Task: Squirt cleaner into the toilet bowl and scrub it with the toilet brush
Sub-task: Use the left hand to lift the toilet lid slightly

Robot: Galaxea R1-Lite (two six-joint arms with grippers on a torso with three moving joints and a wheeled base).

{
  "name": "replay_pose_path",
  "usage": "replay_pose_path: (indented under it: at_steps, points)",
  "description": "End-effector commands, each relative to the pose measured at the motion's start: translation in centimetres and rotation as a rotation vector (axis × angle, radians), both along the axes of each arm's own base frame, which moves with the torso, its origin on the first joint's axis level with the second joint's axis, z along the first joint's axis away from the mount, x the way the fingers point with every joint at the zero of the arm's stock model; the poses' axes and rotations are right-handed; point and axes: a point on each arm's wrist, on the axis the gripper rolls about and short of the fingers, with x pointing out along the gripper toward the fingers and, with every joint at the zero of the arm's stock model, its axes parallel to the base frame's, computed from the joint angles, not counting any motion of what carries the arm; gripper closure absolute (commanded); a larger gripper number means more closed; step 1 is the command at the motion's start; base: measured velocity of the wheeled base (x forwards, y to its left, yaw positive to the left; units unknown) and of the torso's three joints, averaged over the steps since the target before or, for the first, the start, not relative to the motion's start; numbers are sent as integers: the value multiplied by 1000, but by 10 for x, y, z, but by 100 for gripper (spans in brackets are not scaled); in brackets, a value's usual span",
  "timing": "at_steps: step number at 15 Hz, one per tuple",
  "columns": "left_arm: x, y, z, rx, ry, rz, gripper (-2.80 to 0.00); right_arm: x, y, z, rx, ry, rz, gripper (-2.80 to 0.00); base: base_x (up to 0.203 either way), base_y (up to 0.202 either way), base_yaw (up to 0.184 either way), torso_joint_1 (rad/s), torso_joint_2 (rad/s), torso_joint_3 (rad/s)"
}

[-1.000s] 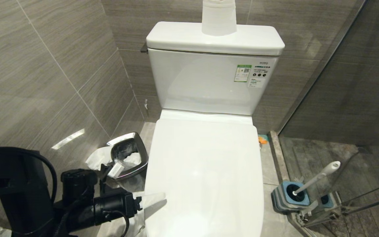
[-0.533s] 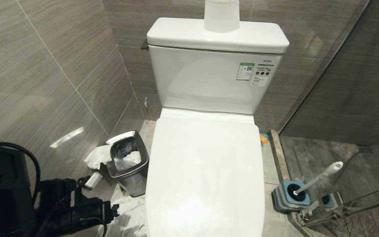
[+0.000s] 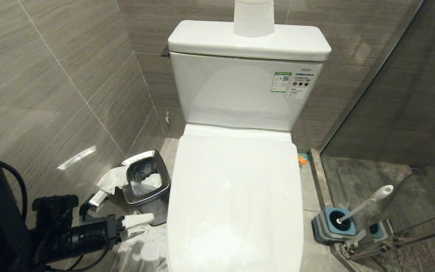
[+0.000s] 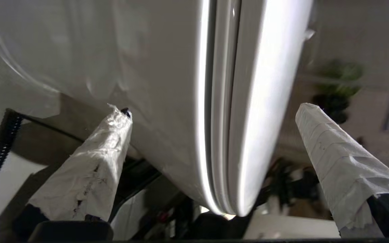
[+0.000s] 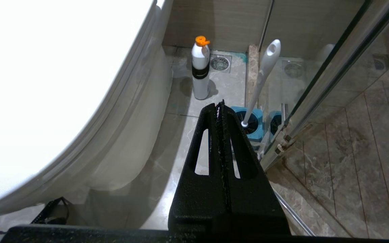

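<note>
The toilet's white lid (image 3: 236, 196) lies shut, so the inside of the toilet bowl is hidden. My left gripper (image 3: 117, 209) hangs low at the toilet's front left, open, its paper-wrapped fingers (image 3: 138, 219) just short of the lid's edge. In the left wrist view the gripper (image 4: 213, 109) is empty; the lid edge (image 4: 258, 101) and the bowl's outer wall (image 4: 130, 60) show beyond its gap. The toilet brush (image 3: 368, 200) leans in its blue holder (image 3: 332, 224) on the floor at the right. My right gripper (image 5: 218, 104) is shut and empty, near the toilet brush (image 5: 263, 74). No cleaner liquid shows.
A white bottle with an orange cap (image 5: 200, 71) stands on the floor between toilet and glass shower partition (image 3: 372, 75). A steel waste bin (image 3: 145, 185) with paper around it sits left of the toilet. A paper roll (image 3: 253, 19) stands on the tank.
My left gripper has drawn back to the left, off the lid's front corner, and stays open. The head camera shifted slightly. The right arm has not moved.
</note>
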Motion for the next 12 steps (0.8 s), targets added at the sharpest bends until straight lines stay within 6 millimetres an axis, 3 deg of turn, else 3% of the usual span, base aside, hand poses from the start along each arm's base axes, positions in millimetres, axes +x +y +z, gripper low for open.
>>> replay_pose_path:
  at_steps: [1,4,8,12]
  points:
    - [4,9,9,-108,45,-10,-280,0,0,0,0,-1,0,0,0,0,0,0,0,0]
    - [4,18,12,-190,60,-64,-280,0,0,0,0,1,0,0,0,0,0,0,0,0]
    - [-12,22,8,-270,66,-158,-280,0,0,0,0,1,0,0,0,0,0,0,0,0]
    - [-26,21,-1,-242,-148,-277,-280,0,0,0,0,1,0,0,0,0,0,0,0,0]
